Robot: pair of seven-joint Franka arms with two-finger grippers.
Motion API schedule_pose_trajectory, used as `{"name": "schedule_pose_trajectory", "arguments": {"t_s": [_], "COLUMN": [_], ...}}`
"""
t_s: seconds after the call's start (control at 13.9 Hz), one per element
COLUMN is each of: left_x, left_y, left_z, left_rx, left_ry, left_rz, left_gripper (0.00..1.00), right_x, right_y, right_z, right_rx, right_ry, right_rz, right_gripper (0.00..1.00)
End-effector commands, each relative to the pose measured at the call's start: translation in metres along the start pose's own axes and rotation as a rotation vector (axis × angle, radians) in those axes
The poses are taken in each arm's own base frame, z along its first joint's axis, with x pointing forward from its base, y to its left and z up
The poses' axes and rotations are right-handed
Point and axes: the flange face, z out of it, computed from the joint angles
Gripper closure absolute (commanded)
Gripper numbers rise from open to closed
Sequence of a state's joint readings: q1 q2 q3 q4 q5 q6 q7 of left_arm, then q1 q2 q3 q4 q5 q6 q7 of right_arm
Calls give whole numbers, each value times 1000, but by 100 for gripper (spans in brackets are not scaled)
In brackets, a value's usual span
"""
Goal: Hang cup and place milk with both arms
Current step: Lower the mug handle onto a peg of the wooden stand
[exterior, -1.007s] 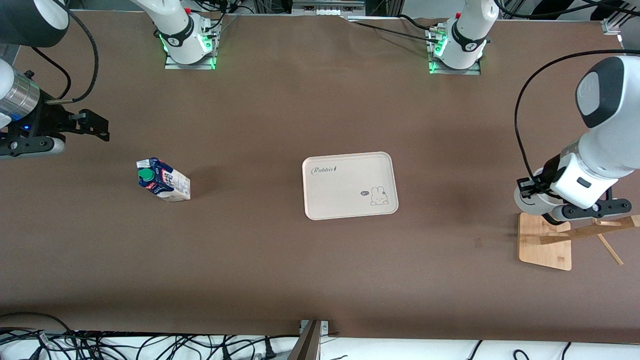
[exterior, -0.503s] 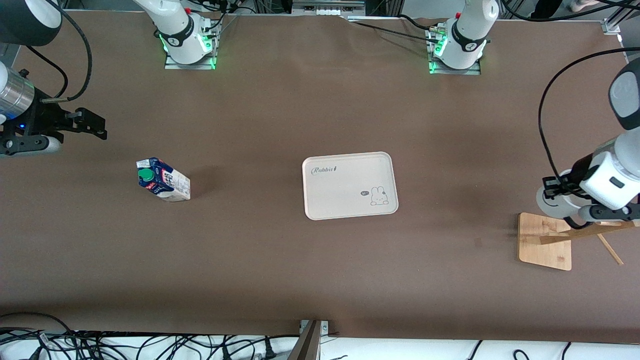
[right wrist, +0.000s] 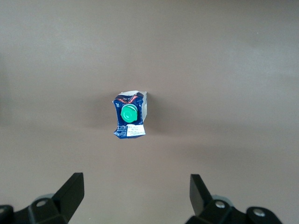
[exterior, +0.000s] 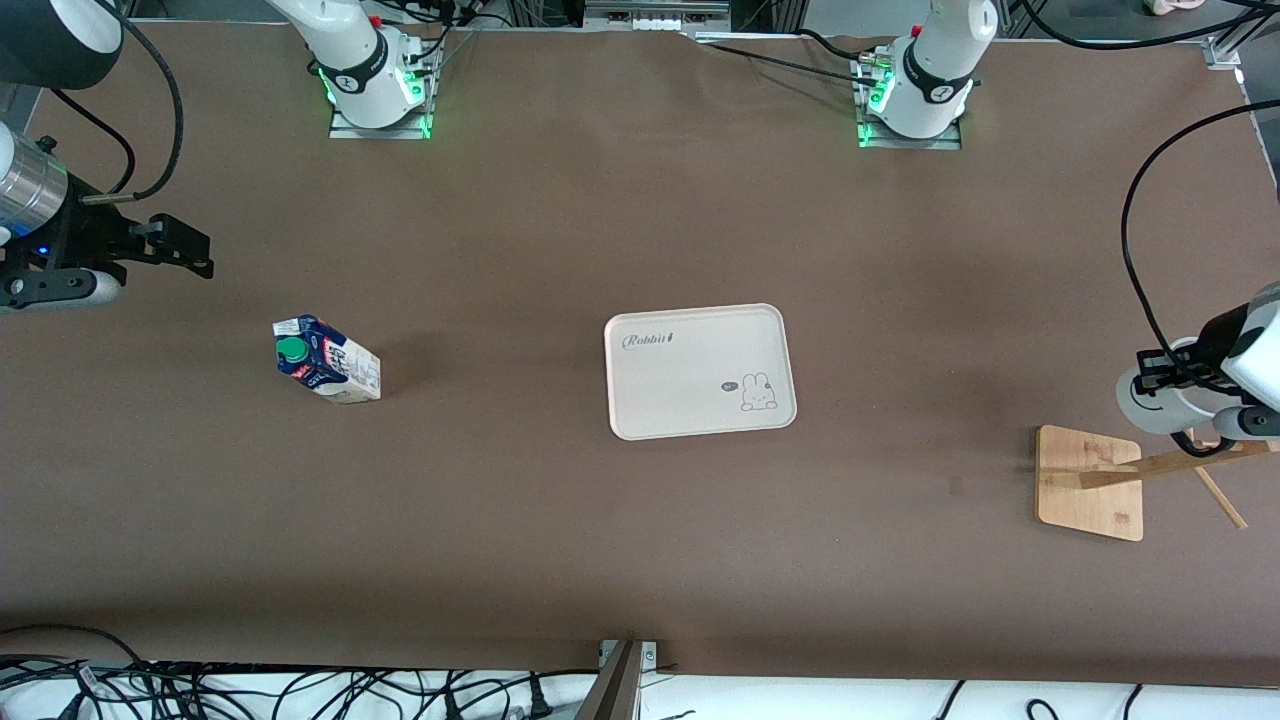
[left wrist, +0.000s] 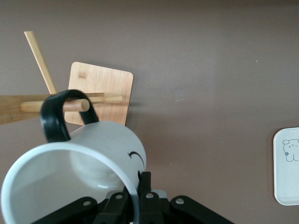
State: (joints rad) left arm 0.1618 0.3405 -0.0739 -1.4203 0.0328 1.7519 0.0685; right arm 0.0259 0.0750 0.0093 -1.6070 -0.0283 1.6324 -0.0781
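Note:
The white cup (left wrist: 88,168) is clamped by its rim in my left gripper (left wrist: 139,196), tilted on its side beside the wooden rack (left wrist: 100,91). Its black handle (left wrist: 56,116) sits at a peg (left wrist: 56,106), whose tip shows in the loop. In the front view the cup (exterior: 1145,400) and left gripper (exterior: 1185,385) hang over the rack (exterior: 1090,482). The milk (exterior: 325,360) stands on the table at the right arm's end, green cap up, and also shows in the right wrist view (right wrist: 131,116). My right gripper (exterior: 195,250) is open and empty in the air beside it, as the right wrist view (right wrist: 135,191) shows.
A cream tray (exterior: 700,370) with a rabbit drawing lies mid-table; its corner shows in the left wrist view (left wrist: 287,165). The rack's long pegs (exterior: 1215,495) stick out toward the table's edge at the left arm's end. Cables lie along the front edge.
My left gripper has carried the cup toward the left arm's end of the table, along the rack's peg. My right gripper shifted slightly, then stayed still. The milk has not moved.

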Motion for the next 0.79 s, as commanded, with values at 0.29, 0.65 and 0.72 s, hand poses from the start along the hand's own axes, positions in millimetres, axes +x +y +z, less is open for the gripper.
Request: {"name": "schedule_pose_trajectory", "arguments": {"t_s": [0.29, 0.65, 0.72], "left_x": [-3, -18, -21], "left_y": [14, 67, 75], "left_z": [-8, -29, -43], "left_rx": [-11, -1, 5], "left_ry": [-40, -103, -98], "left_rz": [37, 21, 23], "left_gripper": [0, 0, 0], "right_x": [-4, -4, -4], "right_y": [4, 4, 4], "right_z": [-4, -5, -5], "right_rx": [-7, -13, -12], "right_ry": [3, 4, 4], "right_rz": [-4, 1, 2], "right_gripper": [0, 0, 0]}}
